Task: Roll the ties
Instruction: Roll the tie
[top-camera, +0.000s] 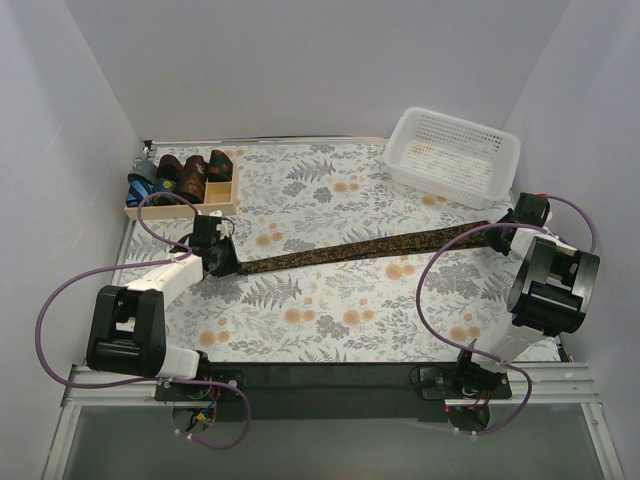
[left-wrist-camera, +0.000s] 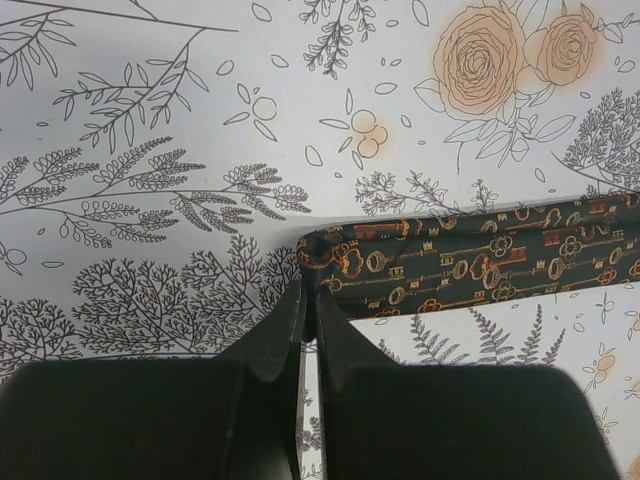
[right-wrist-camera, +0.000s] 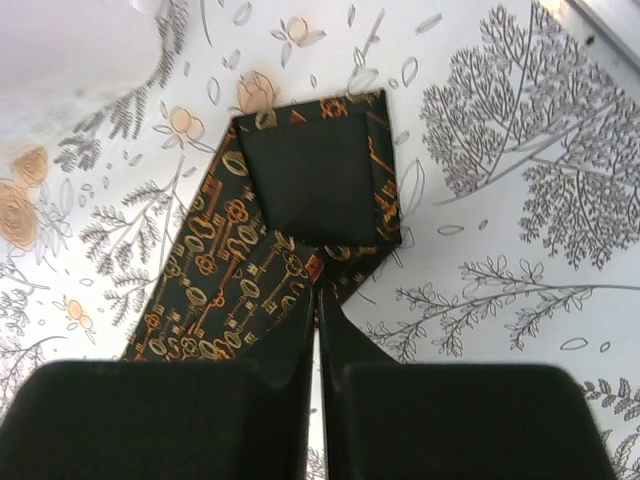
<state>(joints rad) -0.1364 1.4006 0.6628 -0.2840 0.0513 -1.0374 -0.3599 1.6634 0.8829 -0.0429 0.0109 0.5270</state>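
Your left gripper clamps the narrow tip of the tie at 9 o'clock and your right gripper pinches only its wide end's edge at 3 o'clock, the fabric stretched across the table between them, so pulling apart could slip either thin bite free.

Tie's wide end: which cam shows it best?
Right wrist: the wide end is close up, dark lining facing up. Top external shows it small, at the right gripper. Left wrist shows only the narrow end.
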